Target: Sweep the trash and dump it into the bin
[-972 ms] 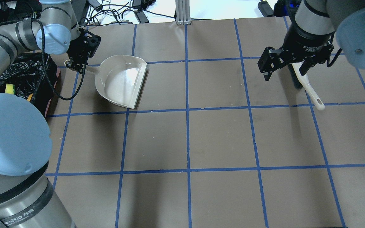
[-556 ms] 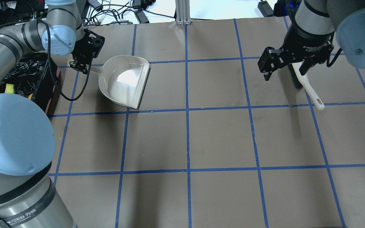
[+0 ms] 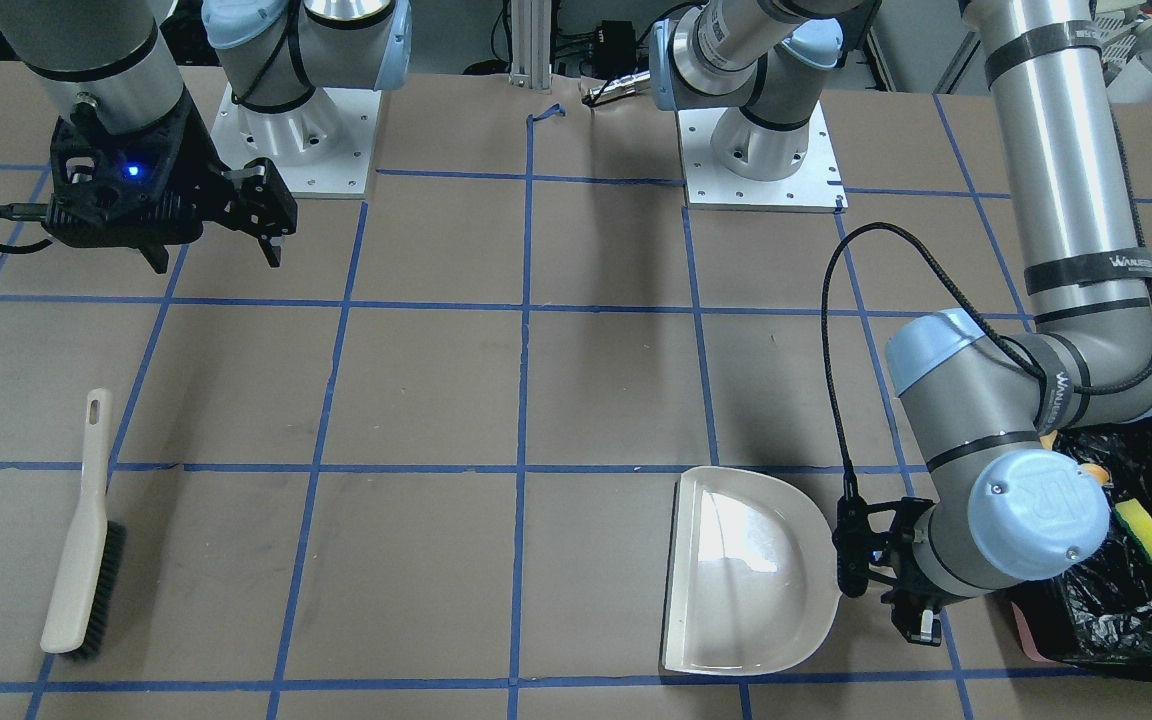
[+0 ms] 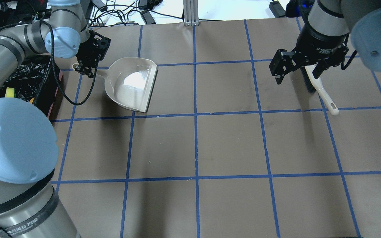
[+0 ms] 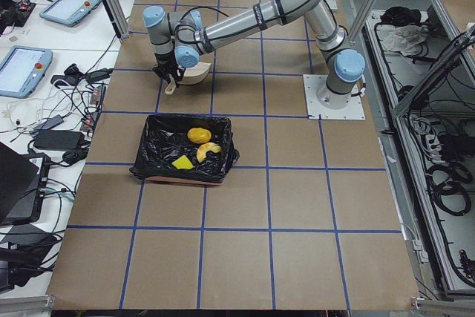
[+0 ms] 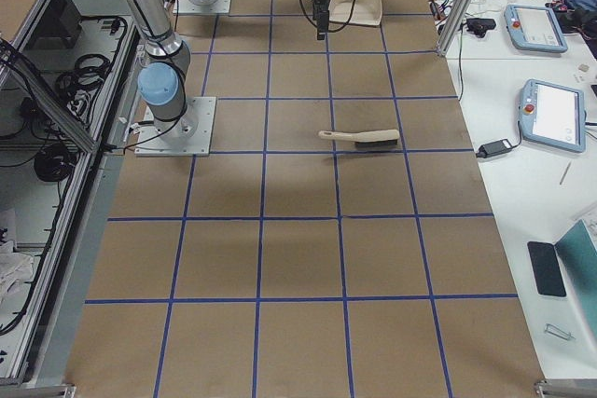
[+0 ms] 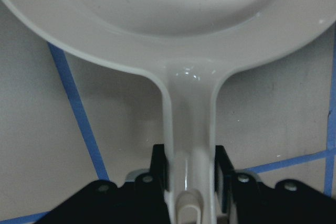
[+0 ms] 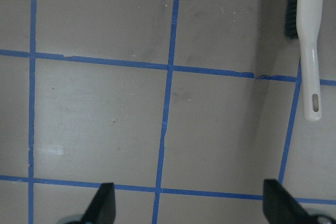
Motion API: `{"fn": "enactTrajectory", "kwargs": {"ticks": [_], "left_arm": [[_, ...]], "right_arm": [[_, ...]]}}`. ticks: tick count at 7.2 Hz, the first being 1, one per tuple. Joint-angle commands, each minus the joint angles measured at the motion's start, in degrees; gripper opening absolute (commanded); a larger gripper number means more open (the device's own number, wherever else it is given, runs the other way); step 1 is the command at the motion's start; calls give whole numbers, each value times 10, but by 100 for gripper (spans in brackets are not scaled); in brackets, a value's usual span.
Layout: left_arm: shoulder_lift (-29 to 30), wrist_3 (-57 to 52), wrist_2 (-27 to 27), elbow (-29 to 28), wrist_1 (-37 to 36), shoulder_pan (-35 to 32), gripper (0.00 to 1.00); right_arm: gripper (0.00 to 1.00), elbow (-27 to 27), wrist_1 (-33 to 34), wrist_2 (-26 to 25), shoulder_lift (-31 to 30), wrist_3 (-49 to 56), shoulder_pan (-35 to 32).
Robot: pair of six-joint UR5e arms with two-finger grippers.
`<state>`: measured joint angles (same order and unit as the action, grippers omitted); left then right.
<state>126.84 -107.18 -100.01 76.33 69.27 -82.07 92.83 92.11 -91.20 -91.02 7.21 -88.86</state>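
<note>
My left claw [image 7: 190, 171] is matt black, closed on the dustpan [image 4: 131, 84], which is smooth beige plastic, glossy enough to throw a white glare. The tabletop [image 4: 230, 145] is matt brown paper, faintly scuffed, crossed with blue tape [image 4: 195, 145]. The bin [image 5: 156, 135] wears crinkled, shiny black plastic. The brush [image 3: 81, 530] has a smooth cream plastic handle and dark bristles. My arms [image 3: 1066, 150] are brushed metal with smooth pale-blue caps.

The bin [image 5: 151, 155], lined with crinkled black plastic, is set upright; inside it are seen a yellow-orange lump [image 5: 197, 135], a pale curved piece [image 5: 208, 151] and a yellow-and-green sponge block [image 5: 182, 162].
</note>
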Motion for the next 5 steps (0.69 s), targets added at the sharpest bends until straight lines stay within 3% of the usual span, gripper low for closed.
{"fn": "enactTrajectory", "kwargs": {"ticks": [1, 3, 5], "left_arm": [[0, 5, 2, 3, 1, 0, 59], [-10, 6, 4, 2, 2, 1, 79], [-33, 22, 5, 1, 14, 2, 81]], "right_arm": [[100, 1, 0, -1, 0, -1, 0], [100, 1, 1, 0, 0, 0, 0], [100, 0, 0, -1, 1, 0, 0]]}}
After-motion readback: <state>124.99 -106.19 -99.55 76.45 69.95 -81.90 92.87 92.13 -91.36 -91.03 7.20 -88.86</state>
